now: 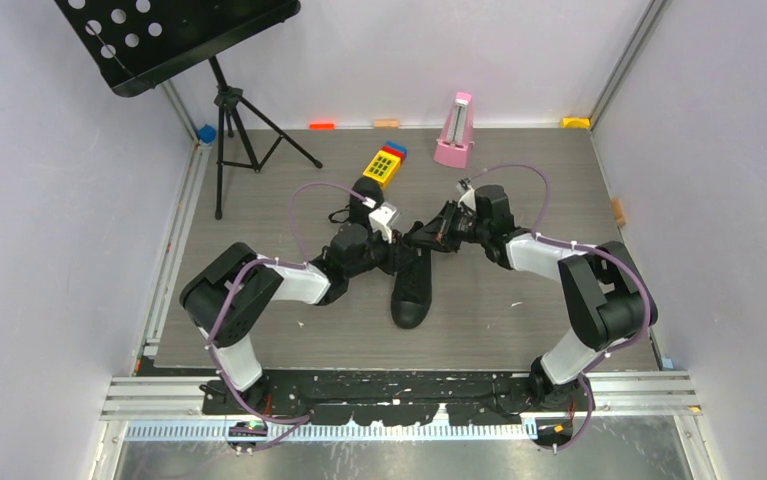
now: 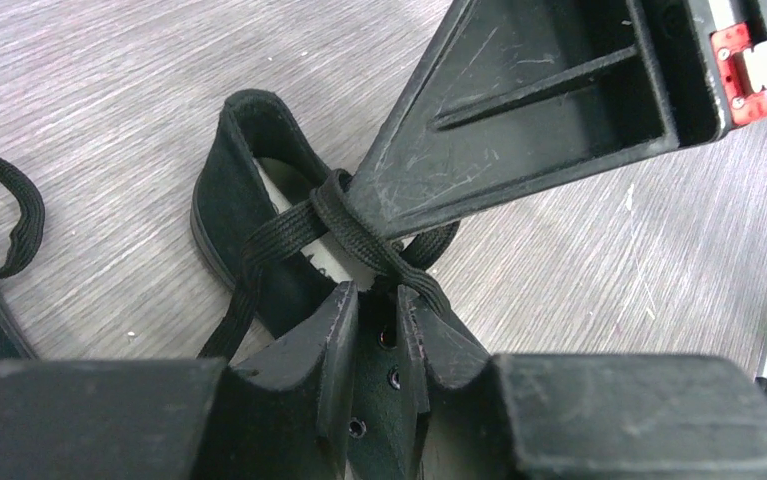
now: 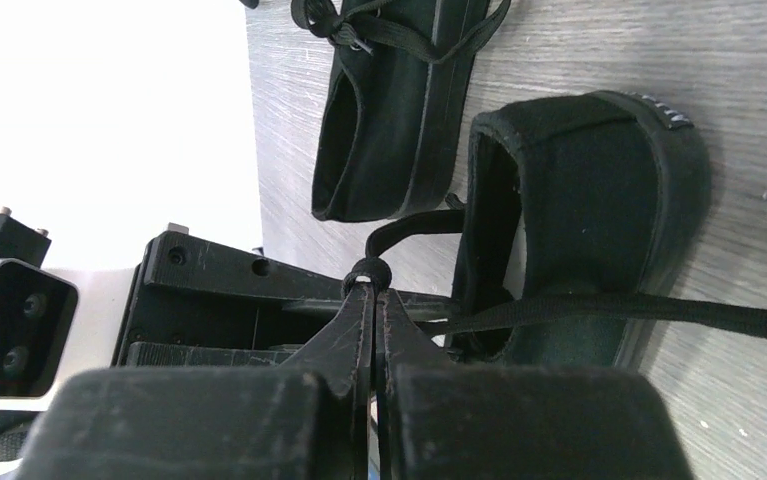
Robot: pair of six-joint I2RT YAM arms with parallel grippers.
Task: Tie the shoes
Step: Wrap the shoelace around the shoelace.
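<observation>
Sneaker (image 1: 411,290) lies at the middle of the bench (image 1: 519,330), toe toward the arm bases, its mate (image 3: 389,110) just beside. Right gripper (image 3: 373,290): jaws clenched on a lace (image 3: 599,308) loop, apparently to hold tension for the knot. Left gripper (image 2: 377,300): jaws narrowly parted at the lace crossing, grip unconfirmed. Both arms reach inward and low, wrists converging over the shoe's opening.
</observation>
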